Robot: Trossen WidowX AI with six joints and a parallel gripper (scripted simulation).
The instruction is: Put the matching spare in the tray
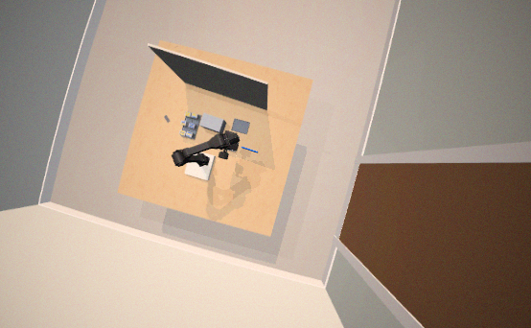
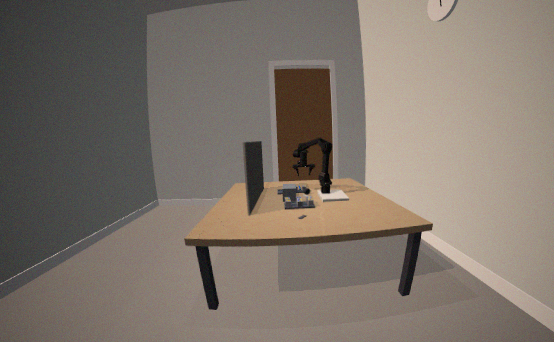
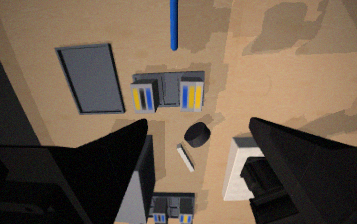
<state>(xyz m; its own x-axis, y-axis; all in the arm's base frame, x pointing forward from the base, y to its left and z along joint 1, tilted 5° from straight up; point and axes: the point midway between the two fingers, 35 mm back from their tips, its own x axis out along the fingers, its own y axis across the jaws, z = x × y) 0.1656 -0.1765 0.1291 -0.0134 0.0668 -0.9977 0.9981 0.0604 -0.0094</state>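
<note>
A: Top view?
B: I log the pincer (image 1: 223, 154) mid-frame over the worktop (image 1: 166, 192), the tray (image 1: 241, 126) upper right of it.

A: Wrist view?
B: Pincer (image 3: 199, 150) spread, holding nothing. A spare (image 3: 167, 91) lies above centre, long axis left-right. Tray (image 3: 90, 77), upper left, holds nothing.

The gripper's (image 3: 199, 145) fingers cover part of the mounted unit (image 3: 138, 190) in the wrist view. A spare (image 3: 171, 209) is cut off by the bottom edge. Any printed code is too small to read.
</note>
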